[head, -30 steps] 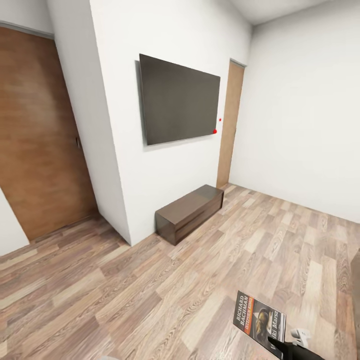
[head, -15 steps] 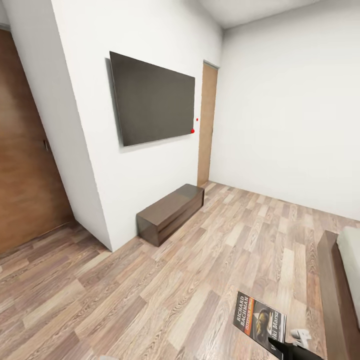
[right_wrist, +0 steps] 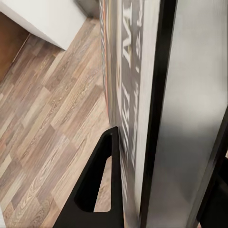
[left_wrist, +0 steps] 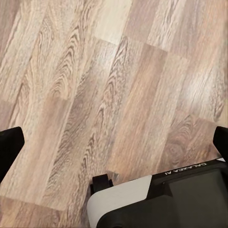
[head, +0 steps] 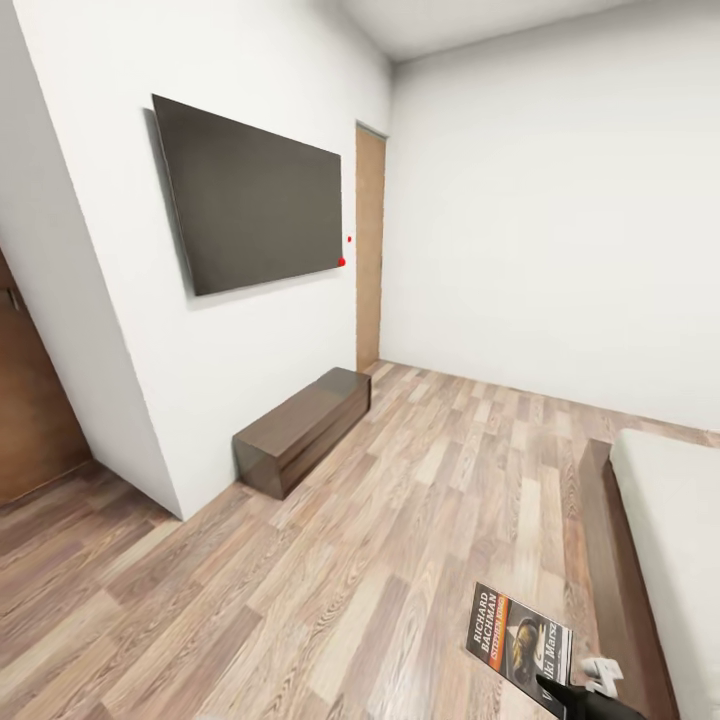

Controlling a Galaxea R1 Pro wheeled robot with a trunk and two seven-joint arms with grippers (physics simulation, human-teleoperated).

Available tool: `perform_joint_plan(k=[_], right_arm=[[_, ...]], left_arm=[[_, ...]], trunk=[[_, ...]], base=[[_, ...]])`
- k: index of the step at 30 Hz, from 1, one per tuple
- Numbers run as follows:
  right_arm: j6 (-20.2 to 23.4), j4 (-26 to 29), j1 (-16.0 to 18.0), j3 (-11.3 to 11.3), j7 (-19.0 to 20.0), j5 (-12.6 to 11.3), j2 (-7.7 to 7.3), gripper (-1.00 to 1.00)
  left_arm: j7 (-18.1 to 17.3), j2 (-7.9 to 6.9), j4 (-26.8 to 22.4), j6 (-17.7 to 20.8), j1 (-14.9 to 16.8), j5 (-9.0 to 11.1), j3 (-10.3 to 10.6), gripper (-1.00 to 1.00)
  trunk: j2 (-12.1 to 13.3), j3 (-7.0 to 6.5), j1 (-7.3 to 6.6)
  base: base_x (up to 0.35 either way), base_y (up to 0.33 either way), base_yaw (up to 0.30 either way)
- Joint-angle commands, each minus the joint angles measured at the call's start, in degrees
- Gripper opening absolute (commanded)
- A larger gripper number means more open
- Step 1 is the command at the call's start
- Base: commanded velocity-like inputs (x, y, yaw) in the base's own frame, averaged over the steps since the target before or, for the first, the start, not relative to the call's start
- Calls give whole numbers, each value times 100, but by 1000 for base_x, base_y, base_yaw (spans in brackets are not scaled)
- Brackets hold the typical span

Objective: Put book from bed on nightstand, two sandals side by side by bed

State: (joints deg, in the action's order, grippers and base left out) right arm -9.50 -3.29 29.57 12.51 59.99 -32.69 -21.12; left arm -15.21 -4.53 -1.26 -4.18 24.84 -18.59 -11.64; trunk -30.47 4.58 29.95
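Observation:
The book [head: 518,640], a thin paperback with a dark cover and an orange band, hangs above the wood floor at the bottom right of the head view. My right gripper [head: 562,692] is shut on its lower edge. In the right wrist view the book [right_wrist: 129,71] stands edge-on between the black fingers [right_wrist: 100,190]. The bed [head: 668,540], with a grey mattress on a dark brown frame [head: 608,560], lies along the right edge. My left gripper [left_wrist: 114,142] is open over bare floor planks. The sandals and the nightstand are out of view.
A long low dark brown cabinet [head: 300,430] stands against the white wall under a wall-mounted TV [head: 255,195]. A wooden door [head: 370,250] is in the far corner, another door [head: 30,420] at the left. My base [left_wrist: 156,202] is below the left arm.
The camera has swung to the right: the cabinet, TV and left door slid left, and the bed came into view at the right. The book stays in my right gripper.

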Motion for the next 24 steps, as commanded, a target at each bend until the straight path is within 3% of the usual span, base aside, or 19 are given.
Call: perform_joint_plan(k=[1, 13, 18, 24], right_arm=[[-43, -22, 14, 23, 22, -44, 3, -100], [-43, -22, 14, 23, 22, -40, 3, -100], [-43, -22, 14, 23, 22, -36, 3, -100], [-43, -22, 14, 24, 22, -35, 3, -100]], left_arm=[[-17, -3, 3, -22, 4, -60, -49, 100], [-17, -4, 3, -22, 4, -57, -49, 100], [-17, -4, 3, -22, 4, -57, -49, 100], [-17, -4, 3, -22, 4, -57, -49, 100]], trunk=[[-11, 11, 3], [-11, 11, 3], [-11, 11, 3], [-11, 11, 3]], base=[[0, 0, -281], [0, 0, -268], [15, 5, -69], [200, 118, -6]])
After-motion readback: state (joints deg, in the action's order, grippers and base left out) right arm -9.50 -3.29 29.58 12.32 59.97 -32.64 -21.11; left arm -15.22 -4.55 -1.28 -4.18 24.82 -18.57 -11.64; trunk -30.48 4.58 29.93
